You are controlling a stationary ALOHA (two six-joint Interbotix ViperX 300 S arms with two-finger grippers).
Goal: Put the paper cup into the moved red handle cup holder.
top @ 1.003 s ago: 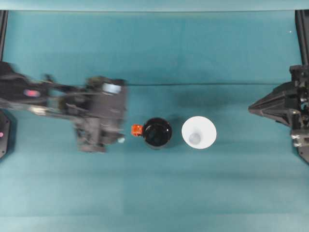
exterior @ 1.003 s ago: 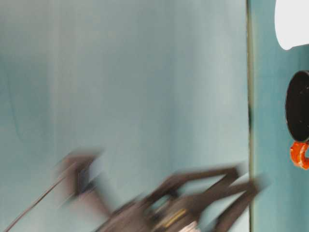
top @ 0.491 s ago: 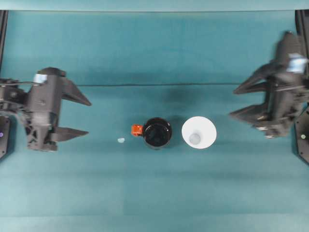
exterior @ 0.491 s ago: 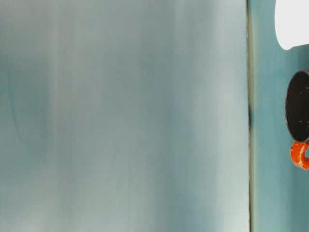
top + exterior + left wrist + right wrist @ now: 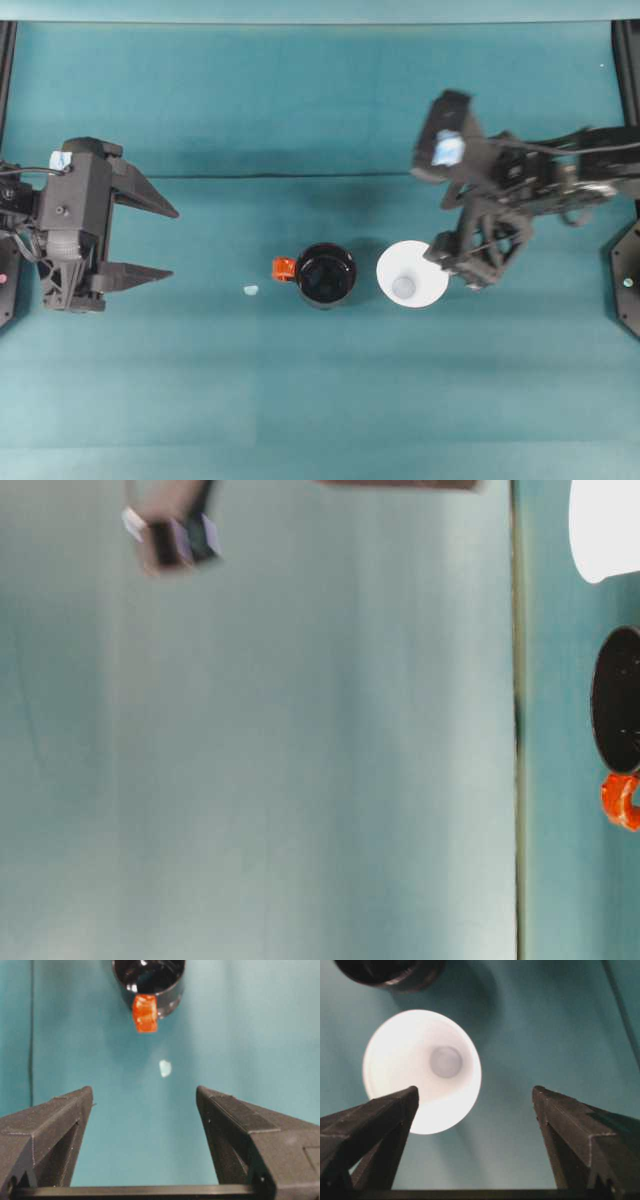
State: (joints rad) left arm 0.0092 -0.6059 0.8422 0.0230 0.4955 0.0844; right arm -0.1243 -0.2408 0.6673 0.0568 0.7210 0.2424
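The white paper cup (image 5: 412,274) stands upright on the teal table, just right of the black red handle cup holder (image 5: 326,275), whose orange-red handle (image 5: 284,268) points left. My right gripper (image 5: 423,215) is open and hovers above and just behind the paper cup (image 5: 422,1070); one finger reaches the cup's right rim. The holder (image 5: 390,972) lies beyond the cup. My left gripper (image 5: 172,242) is open at the far left, facing the holder (image 5: 150,980) and its handle (image 5: 145,1012) from a distance. At table level the cup (image 5: 600,530) and holder (image 5: 618,700) stand side by side, apart.
A small white speck (image 5: 250,290) lies on the teal table (image 5: 320,400) left of the holder's handle. A dark seam (image 5: 320,176) crosses the cloth behind the cups. Black frame posts stand at both far edges.
My right arm has swung in from the right edge to the paper cup. My left arm, earlier near the holder, has pulled back to the left edge and stays there.
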